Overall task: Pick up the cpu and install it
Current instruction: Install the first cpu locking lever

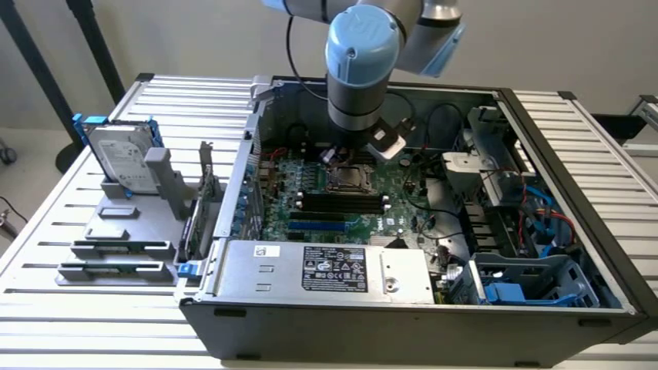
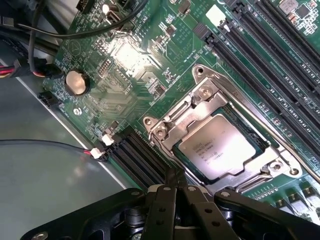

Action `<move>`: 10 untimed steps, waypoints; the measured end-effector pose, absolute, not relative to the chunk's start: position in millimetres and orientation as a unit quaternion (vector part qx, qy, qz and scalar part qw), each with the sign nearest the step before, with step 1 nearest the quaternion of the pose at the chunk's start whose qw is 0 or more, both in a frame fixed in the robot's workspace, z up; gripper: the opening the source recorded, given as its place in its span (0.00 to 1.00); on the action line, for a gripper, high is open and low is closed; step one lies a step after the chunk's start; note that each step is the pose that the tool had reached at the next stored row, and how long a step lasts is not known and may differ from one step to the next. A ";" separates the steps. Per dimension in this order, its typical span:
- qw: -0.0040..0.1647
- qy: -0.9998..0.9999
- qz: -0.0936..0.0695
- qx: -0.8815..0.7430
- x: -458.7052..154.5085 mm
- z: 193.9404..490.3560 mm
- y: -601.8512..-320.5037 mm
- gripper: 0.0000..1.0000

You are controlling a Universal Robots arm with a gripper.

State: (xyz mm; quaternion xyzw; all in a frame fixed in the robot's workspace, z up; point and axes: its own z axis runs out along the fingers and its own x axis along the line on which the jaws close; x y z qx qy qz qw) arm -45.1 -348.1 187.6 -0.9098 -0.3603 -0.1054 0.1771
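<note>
cpu (image 2: 216, 149) seated in socket (image 2: 200, 107), pincer (image 2: 176, 181) shut above

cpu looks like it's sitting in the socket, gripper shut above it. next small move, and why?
Probably a short straight lift away from the board. In the wrist view the cpu lies flat inside the socket frame, and the gripper is shut with nothing between its fingers, just off the chip's edge. The chip looks placed, so backing off vertically seems safest to avoid nudging it.

You've got a slatted metal worktop (image 1: 575, 139) under everything, plain pale wall (image 1: 185, 38) behind it, dark stand legs (image 1: 41, 62) past its far corner, even lighting.
</note>
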 end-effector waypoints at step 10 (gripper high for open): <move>0.176 -0.362 -0.105 -0.909 -34.3 187.6 -347.4 0.11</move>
